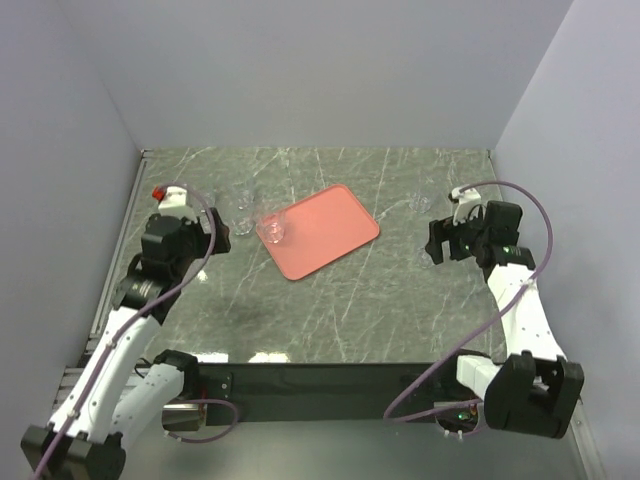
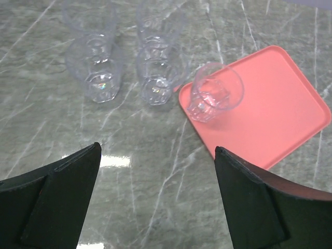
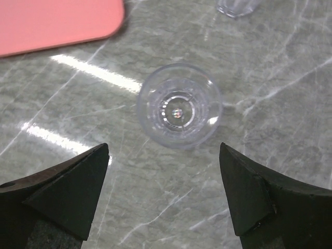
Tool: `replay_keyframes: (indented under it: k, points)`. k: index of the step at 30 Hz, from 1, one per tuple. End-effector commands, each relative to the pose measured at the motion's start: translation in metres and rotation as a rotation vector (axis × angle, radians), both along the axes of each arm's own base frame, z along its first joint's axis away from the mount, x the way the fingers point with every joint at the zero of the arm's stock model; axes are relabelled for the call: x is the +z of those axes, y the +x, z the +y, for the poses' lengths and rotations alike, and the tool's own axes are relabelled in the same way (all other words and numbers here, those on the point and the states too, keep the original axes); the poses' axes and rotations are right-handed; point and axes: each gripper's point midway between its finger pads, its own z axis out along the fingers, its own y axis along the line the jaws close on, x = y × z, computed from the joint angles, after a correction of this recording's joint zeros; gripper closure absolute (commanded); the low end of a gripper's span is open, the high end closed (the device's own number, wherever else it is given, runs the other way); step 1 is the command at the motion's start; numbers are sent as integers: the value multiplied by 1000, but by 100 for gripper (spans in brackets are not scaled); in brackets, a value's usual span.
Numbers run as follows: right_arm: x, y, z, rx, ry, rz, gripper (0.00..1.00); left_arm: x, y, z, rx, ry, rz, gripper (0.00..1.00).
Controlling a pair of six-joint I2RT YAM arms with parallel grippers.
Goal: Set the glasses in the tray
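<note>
The salmon-pink tray [image 1: 335,222] lies on the marble table, a little left of centre. One clear glass [image 2: 215,92] stands upright on the tray's far-left corner. Several more glasses [image 2: 101,78] stand on the table just left of the tray. My left gripper [image 2: 157,150] hangs open above bare marble, short of these glasses, with nothing between its fingers. My right gripper [image 3: 164,146] is open over the table on the right, and a lone upright glass [image 3: 179,106] stands just beyond its fingertips. Another glass [image 3: 236,5] stands farther off.
Grey walls close the table on the left, back and right. A strip of marble lies between the tray [image 3: 62,21] and the right gripper [image 1: 440,245]. The dark front edge [image 1: 330,375] runs along the near side between the arm bases.
</note>
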Motion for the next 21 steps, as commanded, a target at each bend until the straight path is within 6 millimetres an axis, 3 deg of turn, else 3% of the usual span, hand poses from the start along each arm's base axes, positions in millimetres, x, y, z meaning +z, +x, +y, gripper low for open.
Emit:
replay_keyframes:
  k: [1, 4, 9, 16, 21]
  points:
    - [7, 15, -20, -114, -21, 33, 8, 13, -4, 17, 74, 14, -114, 3]
    - [0, 21, -24, -133, -6, 90, 15, 24, -7, 19, 86, 1, -165, 2]
    - [-7, 34, -28, -171, 23, 134, 19, 20, -4, 23, 109, 14, -158, 1]
    - [-22, 47, -33, -209, 47, 205, 37, 20, -5, 27, 128, 20, -159, 1]
    - [-30, 51, -34, -220, 52, 231, 44, 20, -6, 26, 121, 16, -161, 1]
